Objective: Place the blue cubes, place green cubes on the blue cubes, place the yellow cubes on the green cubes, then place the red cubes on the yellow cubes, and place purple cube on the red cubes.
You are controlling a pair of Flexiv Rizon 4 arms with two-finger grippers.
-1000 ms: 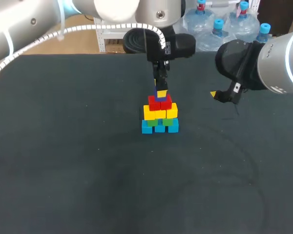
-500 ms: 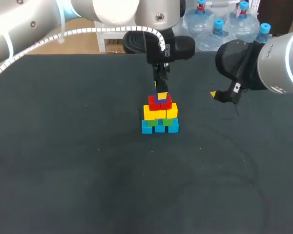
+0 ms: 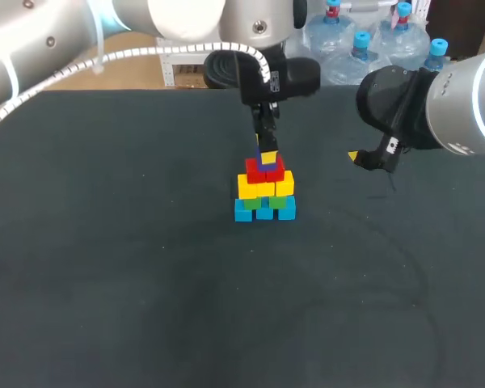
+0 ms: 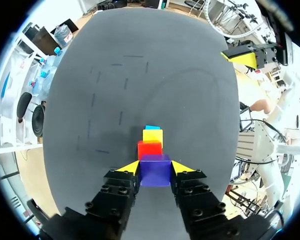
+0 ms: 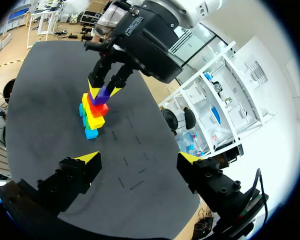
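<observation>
A small pyramid of cubes stands mid-table: blue cubes (image 3: 264,212) at the base, then green cubes (image 3: 251,204), yellow cubes (image 3: 264,188) and red cubes (image 3: 264,171). The purple cube (image 3: 266,164) is at the very top, right on the red cubes. My left gripper (image 3: 267,157) comes down from above and is shut on the purple cube (image 4: 155,170), with a yellow tip on each side. Ahead of it, the left wrist view shows red (image 4: 149,148), yellow (image 4: 152,135) and blue (image 4: 152,128) cubes stepping down. My right gripper (image 3: 354,156) hangs open and empty, off to the right of the stack (image 5: 93,112).
The dark table mat (image 3: 145,283) stretches bare around the stack on all sides. My right arm (image 3: 436,105) hovers above the mat's back right part.
My left gripper has sunk slightly with the purple cube towards the red cubes. The right arm has stayed where it was.
</observation>
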